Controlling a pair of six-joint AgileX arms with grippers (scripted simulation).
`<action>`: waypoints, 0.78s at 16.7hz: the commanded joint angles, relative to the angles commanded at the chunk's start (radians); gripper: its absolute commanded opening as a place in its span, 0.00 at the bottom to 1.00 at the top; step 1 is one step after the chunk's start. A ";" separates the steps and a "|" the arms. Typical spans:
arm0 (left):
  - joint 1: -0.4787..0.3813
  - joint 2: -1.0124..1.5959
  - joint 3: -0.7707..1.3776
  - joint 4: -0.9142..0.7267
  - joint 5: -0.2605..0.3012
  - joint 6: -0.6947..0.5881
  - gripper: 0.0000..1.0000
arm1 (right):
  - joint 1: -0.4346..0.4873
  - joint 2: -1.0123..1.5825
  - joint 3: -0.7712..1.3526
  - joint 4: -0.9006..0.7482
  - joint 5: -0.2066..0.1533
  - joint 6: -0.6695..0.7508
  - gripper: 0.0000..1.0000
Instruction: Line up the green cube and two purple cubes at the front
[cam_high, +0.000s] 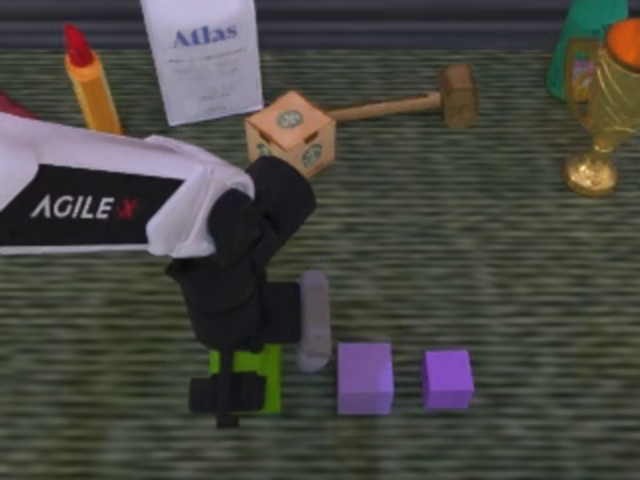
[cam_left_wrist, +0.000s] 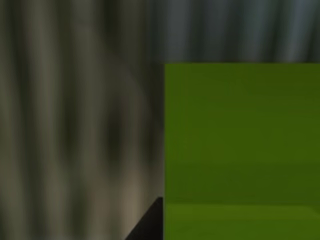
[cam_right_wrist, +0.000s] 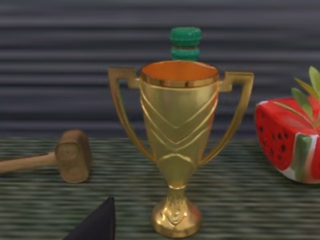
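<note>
The lime-green cube (cam_high: 268, 378) rests near the table's front, left of centre, and fills much of the left wrist view (cam_left_wrist: 240, 150). My left gripper (cam_high: 230, 392) is directly above it and shut on it, with one black fingertip (cam_left_wrist: 150, 225) flush against the cube's side. The paler lavender cube (cam_high: 365, 377) sits just to its right. The smaller vivid violet cube (cam_high: 447, 379) lies further right, and all three form a row. My right arm is parked out of the top view. One of its fingertips (cam_right_wrist: 100, 222) shows, holding nothing.
At the back stand a tan emblem cube (cam_high: 290, 132), a wooden hammer (cam_high: 420, 100), a white Atlas box (cam_high: 203, 58) and an orange bottle with a red tip (cam_high: 90, 85). A gold trophy (cam_high: 603, 100) and a green bottle (cam_high: 590, 30) stand back right, beside a watermelon-patterned object (cam_right_wrist: 290, 142).
</note>
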 joint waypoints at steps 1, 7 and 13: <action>0.000 0.000 0.000 0.000 0.000 0.000 0.90 | 0.000 0.000 0.000 0.000 0.000 0.000 1.00; 0.000 0.000 0.000 0.000 0.000 0.000 1.00 | 0.000 0.000 0.000 0.000 0.000 0.000 1.00; 0.000 -0.007 0.014 -0.017 0.000 0.003 1.00 | 0.000 0.000 0.000 0.000 0.000 0.000 1.00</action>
